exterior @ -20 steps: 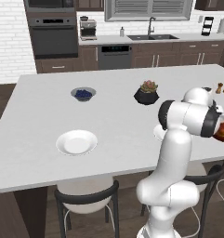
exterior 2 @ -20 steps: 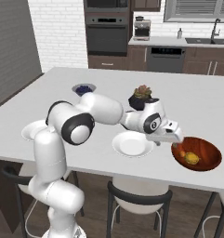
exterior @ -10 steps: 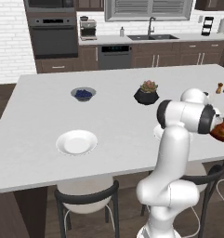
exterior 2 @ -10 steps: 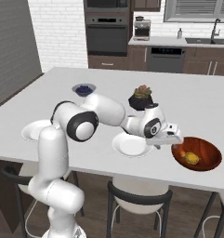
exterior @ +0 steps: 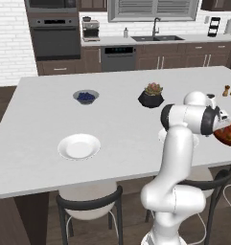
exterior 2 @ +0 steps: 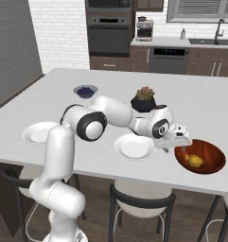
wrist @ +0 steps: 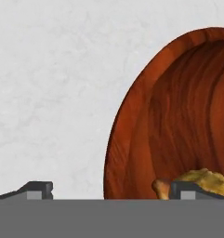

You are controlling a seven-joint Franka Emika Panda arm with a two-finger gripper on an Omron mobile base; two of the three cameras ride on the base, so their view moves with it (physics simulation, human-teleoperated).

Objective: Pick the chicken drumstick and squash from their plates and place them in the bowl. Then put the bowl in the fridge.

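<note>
- Kitchen background is seen behind a pale grey counter point(exterior 2: 87, 156): dark built-in oven point(exterior: 55, 40), sink point(exterior: 162, 38) under a window, white brick wall.
- Dark red-brown bowl point(exterior 2: 207, 163) is taken as landmark; it is seen on the counter near the front edge, at the right in the right base view.
- Squash point(exterior 2: 196, 161) is seen lying inside the bowl, low on the near side; a lumpy yellow piece of it point(wrist: 204, 179) is caught at the bottom of the hand view.
- Chicken drumstick point(exterior 2: 186, 156) is seen inside the bowl too, just beside the squash, toward the bowl's left rim; its pale end point(wrist: 160, 188) shows by the squash in the hand view.
- Gripper point(exterior 2: 180, 143) is held over the bowl's left rim, jaws spread wide, nothing pinched; one fingertip point(wrist: 36, 189) is seen over bare counter, the other over the bowl's inside.
- One white plate point(exterior 2: 134, 146) is seen just left of the bowl, under the arm's wrist, nothing on it.
- Second white plate point(exterior: 79, 146) is seen well left of the bowl, near the front edge.
- Black pot with succulent point(exterior 2: 144, 100) is seen behind the bowl and to its left; small grey bowl with blue contents point(exterior 2: 85, 90) farther left still.
- Two small shakers point(exterior: 229, 90) are seen behind the bowl in the left base view.
</note>
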